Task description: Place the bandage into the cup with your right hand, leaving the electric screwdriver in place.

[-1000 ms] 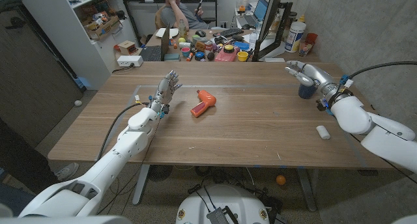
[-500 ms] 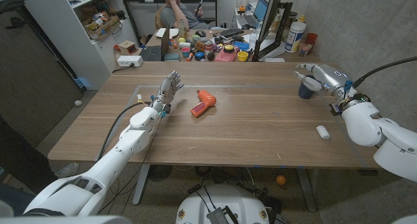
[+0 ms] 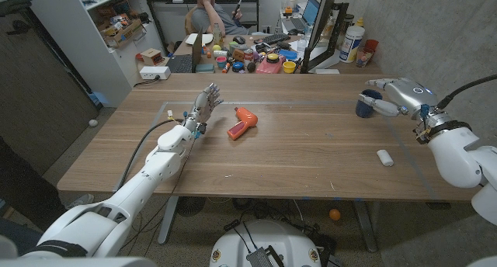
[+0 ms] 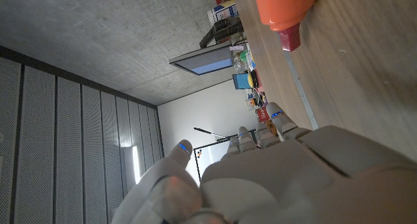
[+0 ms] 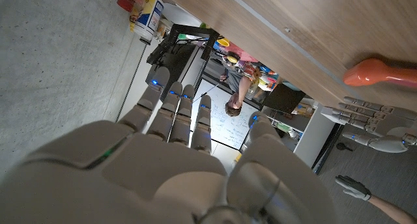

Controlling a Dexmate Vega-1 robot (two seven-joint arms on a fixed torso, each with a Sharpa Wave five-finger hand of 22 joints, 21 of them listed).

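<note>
Head view, with both wrist views. The landmark is the dark blue cup (image 3: 365, 108), which stands near the far right corner of the brown wooden table (image 3: 295, 154). The right hand (image 3: 397, 96) hovers just beside the cup, on the side nearer the table's right edge, its fingers (image 3: 378, 105) apart and extended toward the cup, holding nothing; the right wrist view shows the same straight, spread fingers (image 5: 176, 110). The task's object, a small white roll of bandage (image 3: 384, 157), lies on the table nearer the robot than the cup and apart from it, close to the right edge and untouched. The orange electric screwdriver (image 3: 241, 122) lies well to the left of the cup, around mid-table; its orange body also appears in the left wrist view (image 4: 281, 6) and the right wrist view (image 5: 381, 73). The left hand (image 3: 203, 105) stands beyond the screwdriver on the side away from the cup, fingers apart and upright, gripping nothing and not touching the tool.

Judged from this arrangement, the task is at its opening step: the bandage is not yet grasped and the cup appears to hold nothing of it, though its interior cannot be clearly seen. The next move calls for the right hand to draw back to the right, away from the cup, leaving the white roll untouched. The roll is small and low, so any grip on it would likely need to be a fingertip pinch.
</note>
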